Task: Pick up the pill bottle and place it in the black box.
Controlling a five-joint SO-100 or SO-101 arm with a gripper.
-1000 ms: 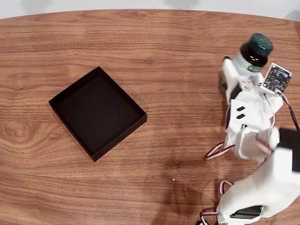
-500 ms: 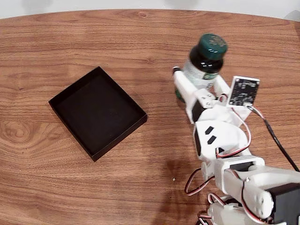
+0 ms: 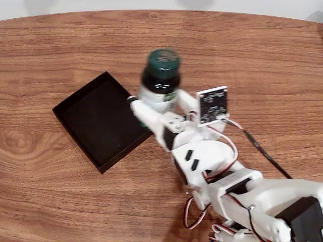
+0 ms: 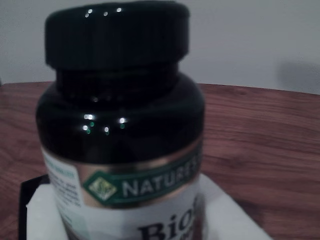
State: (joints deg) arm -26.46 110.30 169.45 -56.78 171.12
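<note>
Where wooden table point(image 3: 60, 196) ends, pale wall point(image 4: 250, 45) rises.

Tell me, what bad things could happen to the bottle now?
1. The gripper holds the pill bottle only by its lower body, with the heavy-looking cap end sticking out, so it might tip or slip.
2. In the fixed view the bottle sits over the right wall of the black box, not its middle. Let go here, it could catch the thin wall and roll onto the table.
</note>
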